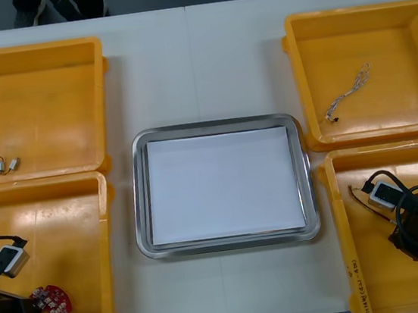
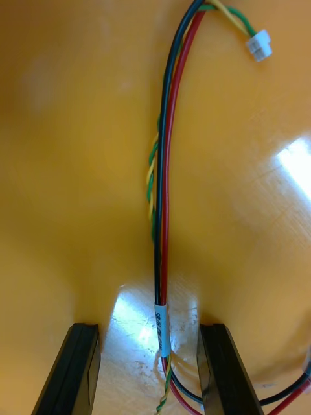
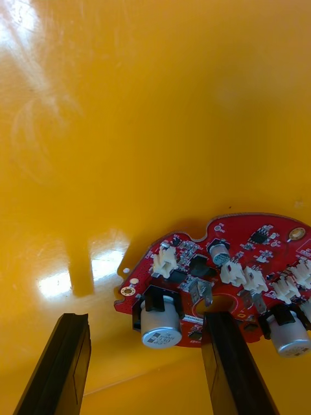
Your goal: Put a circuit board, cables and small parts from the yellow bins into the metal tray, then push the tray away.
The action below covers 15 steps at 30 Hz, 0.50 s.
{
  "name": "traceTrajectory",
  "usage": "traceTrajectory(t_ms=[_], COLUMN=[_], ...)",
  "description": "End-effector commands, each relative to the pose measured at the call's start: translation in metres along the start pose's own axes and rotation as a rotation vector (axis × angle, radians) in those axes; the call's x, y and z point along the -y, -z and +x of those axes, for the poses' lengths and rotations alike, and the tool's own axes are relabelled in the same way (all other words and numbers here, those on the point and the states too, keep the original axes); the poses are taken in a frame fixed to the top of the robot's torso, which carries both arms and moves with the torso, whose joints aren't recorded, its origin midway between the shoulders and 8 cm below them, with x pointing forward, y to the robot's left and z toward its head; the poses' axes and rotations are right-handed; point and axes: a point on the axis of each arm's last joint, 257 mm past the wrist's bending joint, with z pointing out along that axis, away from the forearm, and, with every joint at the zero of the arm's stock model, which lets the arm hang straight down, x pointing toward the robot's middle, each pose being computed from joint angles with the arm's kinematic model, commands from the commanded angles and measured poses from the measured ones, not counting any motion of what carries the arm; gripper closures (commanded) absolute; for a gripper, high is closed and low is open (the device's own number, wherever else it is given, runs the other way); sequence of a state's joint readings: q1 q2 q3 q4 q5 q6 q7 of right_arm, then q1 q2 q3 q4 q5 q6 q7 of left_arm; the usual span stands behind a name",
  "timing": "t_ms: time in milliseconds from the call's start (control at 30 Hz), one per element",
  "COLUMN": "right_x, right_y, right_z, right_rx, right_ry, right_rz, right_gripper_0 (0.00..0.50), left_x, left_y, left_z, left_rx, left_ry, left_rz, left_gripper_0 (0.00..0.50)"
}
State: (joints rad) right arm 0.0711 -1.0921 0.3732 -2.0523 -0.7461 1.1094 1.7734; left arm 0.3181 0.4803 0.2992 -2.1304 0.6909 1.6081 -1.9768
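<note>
Left tool [image 3: 146,324] agape over red circuit board [image 3: 246,243] with white connectors; right tool [image 2: 149,331] agape astride red-black cable [image 2: 164,194]

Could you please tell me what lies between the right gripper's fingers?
The red and yellow cable runs between the right gripper's open fingers, seen in the right wrist view.

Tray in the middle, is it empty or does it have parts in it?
Empty. The tray shows only its bare white inside; the board lies in the near left bin.
</note>
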Motion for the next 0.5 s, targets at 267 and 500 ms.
traceTrajectory(t_ms=[267, 500], right_x=[0.0023, 0.0009], right_y=[-0.0090, -0.0088], right_z=[0.0021, -0.0009], right_rx=[0.000, 0.008], right_ry=[0.003, -0.012], right_rz=[0.001, -0.005], right_gripper_0=[0.301, 0.500], left_x=[0.0146, 0.0148], left_y=[-0.0086, -0.0105], left_z=[0.0110, 0.0121], left_rx=[-0.021, -0.025], left_ry=[-0.143, -0.144], left_rz=[0.017, 0.016], left_gripper_0=[0.000, 0.000])
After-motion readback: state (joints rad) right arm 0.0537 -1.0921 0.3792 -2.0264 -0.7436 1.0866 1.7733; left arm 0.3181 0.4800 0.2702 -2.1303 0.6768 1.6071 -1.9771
